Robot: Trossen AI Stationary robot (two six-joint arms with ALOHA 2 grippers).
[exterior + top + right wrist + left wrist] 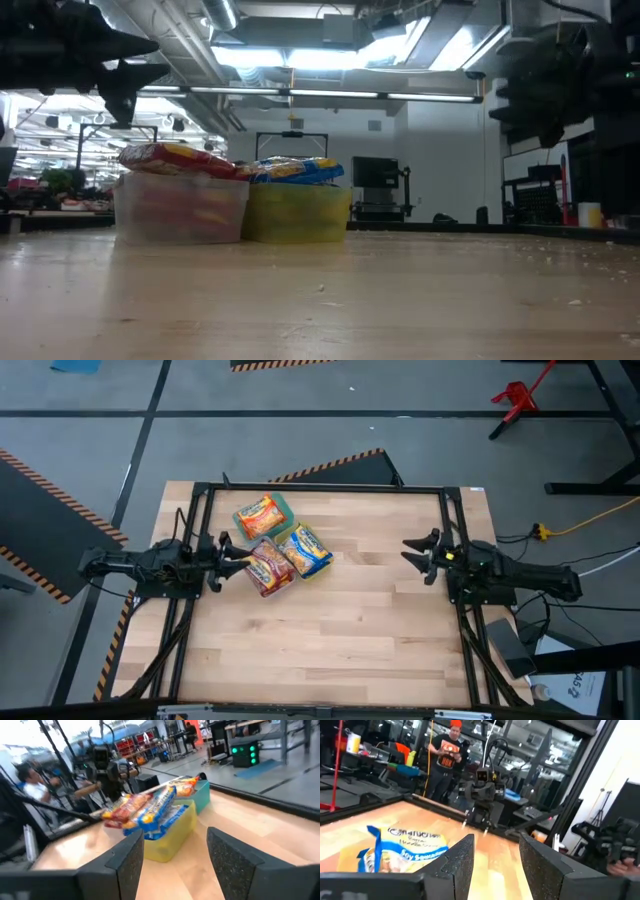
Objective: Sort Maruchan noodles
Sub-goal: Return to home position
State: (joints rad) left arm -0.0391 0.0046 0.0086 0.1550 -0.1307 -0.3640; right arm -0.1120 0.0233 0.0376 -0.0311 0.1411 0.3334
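Observation:
Three Maruchan noodle packets lie on top of containers at the table's far left. An orange packet (261,516) lies on a green container (285,507). A red-brown packet (267,568) tops a clear container (180,208). A blue-and-yellow packet (305,550) tops a yellow container (298,212). My left gripper (236,556) hangs open above the table, just left of the red-brown packet, and touches nothing. My right gripper (410,553) is open too, out over the table's right side and pointing toward the containers. The left wrist view shows the blue packet (405,851) left of the open fingers, and the right wrist view shows the yellow container (170,834) between the open fingers.
A black frame (320,488) runs along the table's far edge and sides. Bare wood (340,630) fills the middle and near half of the table. A person (449,756) stands in the room beyond the table.

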